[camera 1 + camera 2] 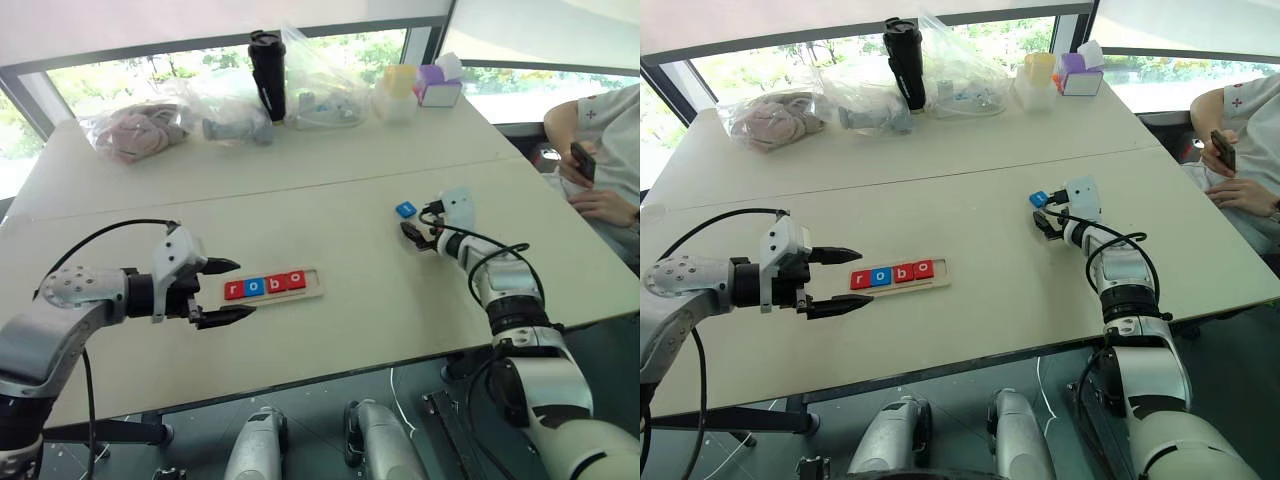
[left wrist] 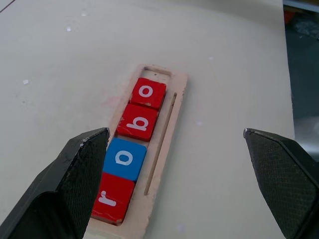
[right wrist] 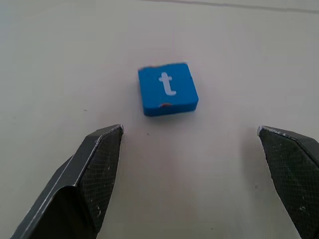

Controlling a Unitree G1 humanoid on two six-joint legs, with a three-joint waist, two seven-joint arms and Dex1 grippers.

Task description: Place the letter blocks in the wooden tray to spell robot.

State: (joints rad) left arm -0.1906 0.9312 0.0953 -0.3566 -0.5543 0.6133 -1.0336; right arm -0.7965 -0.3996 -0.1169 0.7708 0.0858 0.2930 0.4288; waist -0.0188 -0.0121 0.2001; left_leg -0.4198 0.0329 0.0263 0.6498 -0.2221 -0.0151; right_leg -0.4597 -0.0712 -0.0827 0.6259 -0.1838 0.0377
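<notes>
My right gripper, jaws spread and empty, faces the blue t block lying flat on the table well apart from the wooden tray holding r-o-b-o, left gripper spread beside it; closing off-centre could skid the thin tile away.

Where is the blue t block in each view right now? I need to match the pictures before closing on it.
Left eye view: blue t block on the table, just beyond the open right gripper.
Right eye view: same block, at the right gripper's far side.
Left wrist view: not in it.
Right wrist view: block lies flat, apart from the fingers.
Shared landmark: the wooden tray, also in the left wrist view.
</notes>
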